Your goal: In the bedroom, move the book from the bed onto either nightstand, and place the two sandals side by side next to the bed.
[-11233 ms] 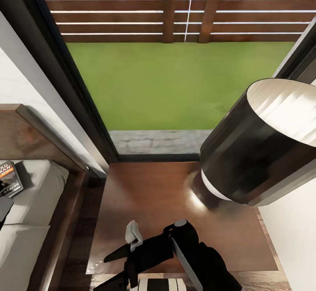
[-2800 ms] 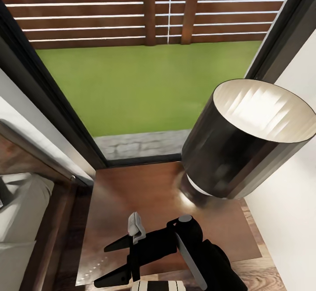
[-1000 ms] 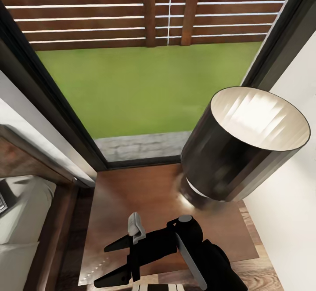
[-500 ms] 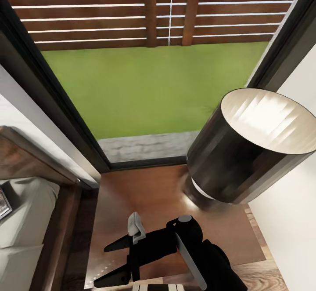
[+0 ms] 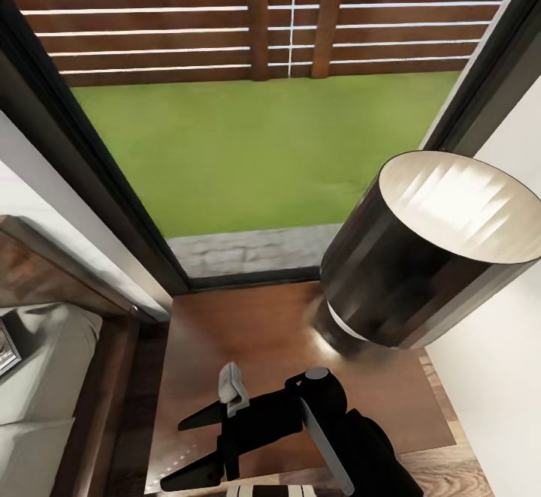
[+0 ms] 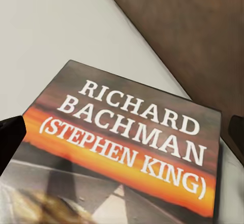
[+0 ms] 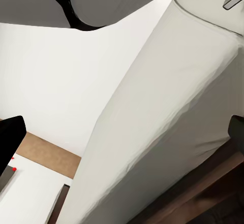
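The dark paperback with white "RICHARD BACHMAN" lettering (image 6: 137,148) lies flat on the pale grey-white mattress (image 6: 56,31). The left gripper (image 6: 122,132) hangs close above it, fingers spread wide — apparently lined up to grasp. The head view adds the glossy dark brown nightstand (image 5: 248,332), the black-shaded lamp (image 5: 421,257) and the right gripper (image 5: 197,444), fingers wide apart — holding nothing.

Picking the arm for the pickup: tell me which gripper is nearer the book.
Left. The left wrist view looks straight down on the book lying on the bed, fingertips flanking it. The right gripper hangs over the nightstand, beside the bed.
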Controlling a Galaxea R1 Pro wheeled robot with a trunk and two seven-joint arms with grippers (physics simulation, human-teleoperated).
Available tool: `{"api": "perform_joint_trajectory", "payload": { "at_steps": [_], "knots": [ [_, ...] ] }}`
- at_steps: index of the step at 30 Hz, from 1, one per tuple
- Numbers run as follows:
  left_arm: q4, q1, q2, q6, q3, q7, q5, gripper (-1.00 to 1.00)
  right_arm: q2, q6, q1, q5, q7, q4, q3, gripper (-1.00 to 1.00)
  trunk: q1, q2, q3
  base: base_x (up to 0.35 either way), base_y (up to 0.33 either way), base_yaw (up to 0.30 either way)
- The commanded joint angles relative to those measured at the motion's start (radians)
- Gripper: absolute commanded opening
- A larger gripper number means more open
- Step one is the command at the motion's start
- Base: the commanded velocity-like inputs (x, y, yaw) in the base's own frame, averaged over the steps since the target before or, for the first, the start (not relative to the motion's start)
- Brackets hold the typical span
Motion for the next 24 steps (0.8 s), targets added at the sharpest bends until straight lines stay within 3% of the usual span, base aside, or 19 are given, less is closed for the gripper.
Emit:
{"api": "perform_joint_trajectory", "payload": {
  "at_steps": [1, 14, 24],
  "knots": [
    [0.0, 0.0, 0.0, -0.006, -0.002, 0.002, 0.011, 1.0, 0.0, 0.007, -0.001, -0.005, -0.001, 0.0, 0.0, 1.0, 0.0, 0.0, -0.001, 0.0, 0.0, 0.0],
    [0.0, 0.0, 0.0, -0.007, -0.002, 0.002, 0.009, 1.0, 0.0, 0.007, -0.001, -0.005, -0.001, 0.0, 0.0, 1.0, 0.0, 0.0, -0.001, 0.0, 0.0, 0.005],
    [0.0, 0.0, 0.0, -0.007, -0.002, 0.001, 0.009, 1.0, 0.0, 0.007, -0.001, -0.005, -0.001, 0.0, 0.0, 1.0, 0.0, 0.0, -0.001, 0.0, 0.0, 0.121]
  ]
}}
